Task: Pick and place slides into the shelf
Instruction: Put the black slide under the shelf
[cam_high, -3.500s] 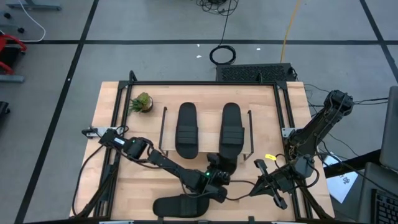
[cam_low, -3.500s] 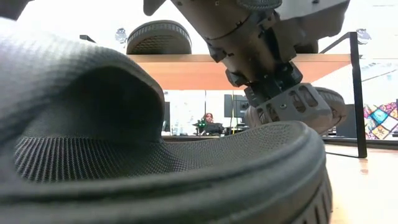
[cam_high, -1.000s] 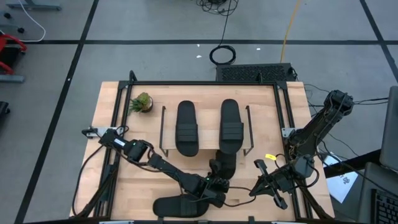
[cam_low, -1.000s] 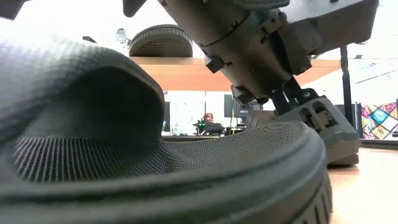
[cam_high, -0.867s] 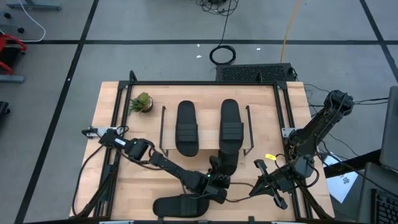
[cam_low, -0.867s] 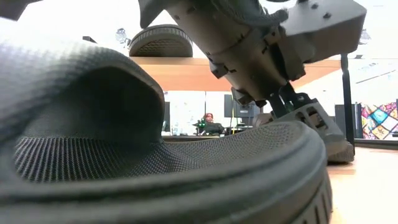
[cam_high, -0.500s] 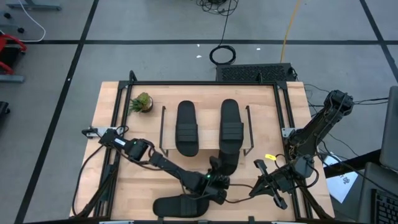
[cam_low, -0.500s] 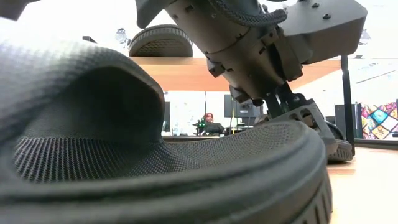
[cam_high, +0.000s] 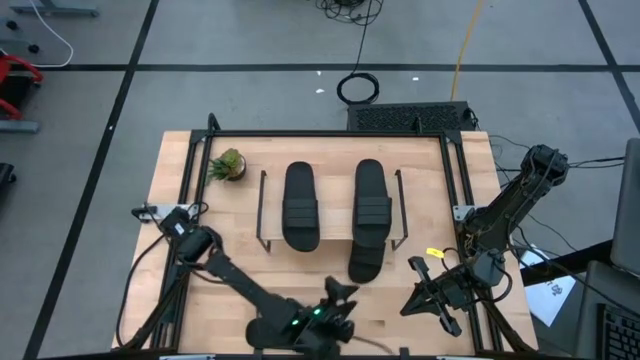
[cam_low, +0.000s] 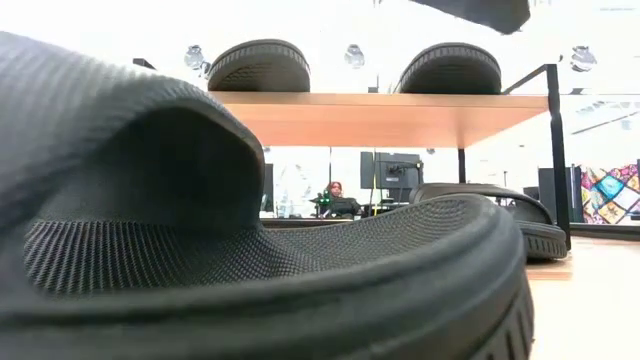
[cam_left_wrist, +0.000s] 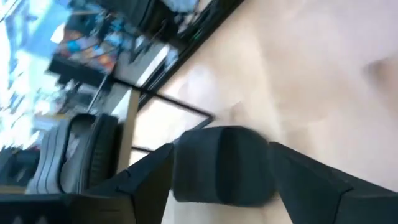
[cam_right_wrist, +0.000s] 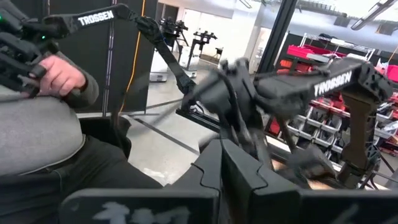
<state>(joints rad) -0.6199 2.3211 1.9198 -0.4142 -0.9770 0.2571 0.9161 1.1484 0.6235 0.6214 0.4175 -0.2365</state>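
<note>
Pulled back from the third slide (cam_high: 366, 258), the left end effector (cam_high: 338, 292) now sits at the lower centre of the high view, above the fourth slide (cam_high: 272, 333) lying at the table's (cam_high: 180, 180) bottom edge; its fingers stand apart with nothing between them. That third slide now rests free on the table, partly under the shelf (cam_high: 333, 238) on its right side, at the centre of the frame. Two more slides lie side by side on the shelf's top board, one left (cam_high: 300, 205) and one right (cam_high: 371, 198). In the low view the near slide (cam_low: 250, 250) fills the foreground. The right end effector (cam_high: 427, 295) waits at the lower right of the high view, fingers together. A small potted plant (cam_high: 228, 164) stands at the upper left of the table.
</note>
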